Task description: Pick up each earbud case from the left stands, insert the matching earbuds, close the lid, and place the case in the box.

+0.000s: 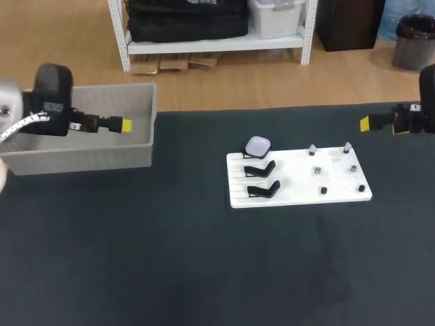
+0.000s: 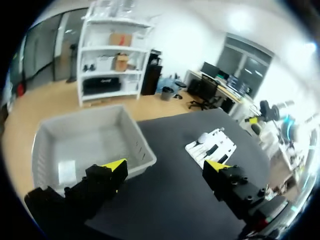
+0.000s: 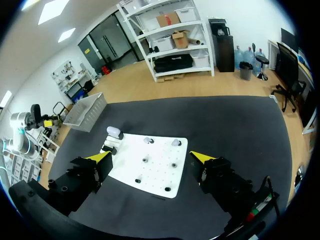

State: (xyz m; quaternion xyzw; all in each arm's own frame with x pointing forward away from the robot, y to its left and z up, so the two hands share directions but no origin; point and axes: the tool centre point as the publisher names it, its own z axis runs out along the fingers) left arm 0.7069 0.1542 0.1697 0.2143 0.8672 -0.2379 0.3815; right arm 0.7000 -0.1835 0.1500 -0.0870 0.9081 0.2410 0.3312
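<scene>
One pale earbud case [image 1: 257, 145] sits closed on the farthest of three black stands at the left end of the white board [image 1: 299, 185]. The two nearer stands [image 1: 259, 169] [image 1: 264, 189] are bare. Small earbuds [image 1: 317, 170] stand on pegs on the board's right half. My left gripper [image 1: 126, 125] hovers open and empty over the grey box [image 1: 81, 157], far left of the board. My right gripper [image 1: 365, 123] hangs open and empty past the board's far right corner. In the left wrist view the open gripper [image 2: 165, 167] frames the box [image 2: 142, 145] and the distant case [image 2: 202, 138]. In the right wrist view the open gripper [image 3: 151, 158] looks down on the board [image 3: 150, 172] and the case [image 3: 114, 132].
The dark table mat [image 1: 204, 272] spreads wide in front of the board and the box. The grey box [image 3: 87, 111] stands at the table's far left corner; a pale label lies on its floor [image 2: 66, 171].
</scene>
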